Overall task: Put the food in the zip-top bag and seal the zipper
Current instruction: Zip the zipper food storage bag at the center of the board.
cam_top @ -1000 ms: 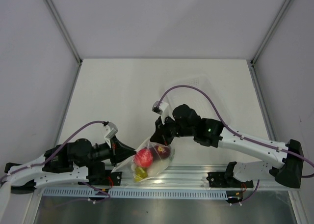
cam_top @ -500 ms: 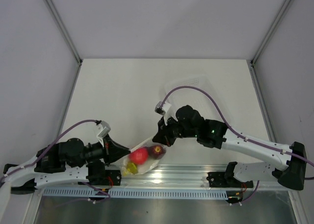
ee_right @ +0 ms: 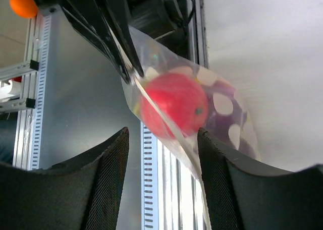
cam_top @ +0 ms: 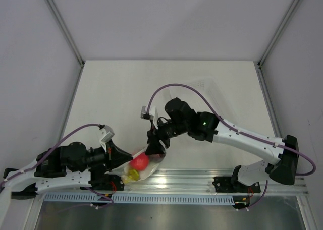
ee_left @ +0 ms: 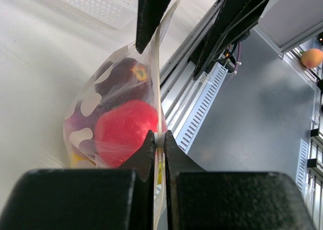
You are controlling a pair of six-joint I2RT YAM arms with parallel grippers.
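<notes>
One claw [ee_left: 157,137], left, on zip-top bag [ee_left: 113,114]

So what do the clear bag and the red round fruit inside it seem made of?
The small transparent bag looks like thin glossy plastic film: it creases and shows white glare patches. The red round fruit looks like smooth moulded toy plastic, evenly coloured with a dull sheen, though foam or rubber cannot be ruled out.
</notes>
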